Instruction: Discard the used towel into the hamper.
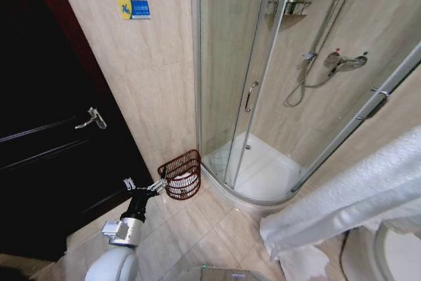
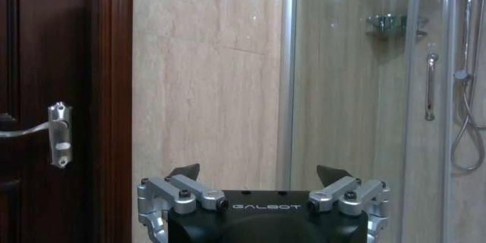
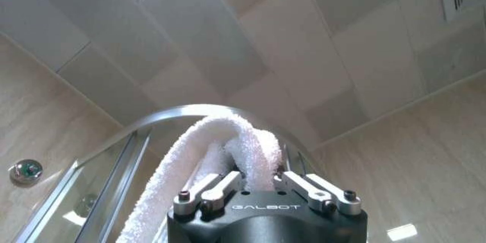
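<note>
The hamper (image 1: 179,174), a small dark red-brown openwork basket, stands on the floor tiles against the beige wall, beside the shower enclosure. Something white shows inside it. My left gripper (image 1: 145,183) hovers just left of the hamper's rim, fingers apart and nothing between them; in the left wrist view the left gripper (image 2: 258,173) faces the wall between door and shower. The white towel (image 1: 348,192) hangs in a long thick fold across the lower right of the head view. My right gripper (image 3: 258,179) is shut on the towel (image 3: 227,140), held high with the ceiling behind it.
A dark wooden door with a lever handle (image 1: 92,120) fills the left side. The curved glass shower enclosure (image 1: 243,97) with its white tray (image 1: 266,172) stands right of the hamper. A white basin rim (image 1: 395,255) sits at the bottom right. Open floor tiles (image 1: 197,228) lie before the hamper.
</note>
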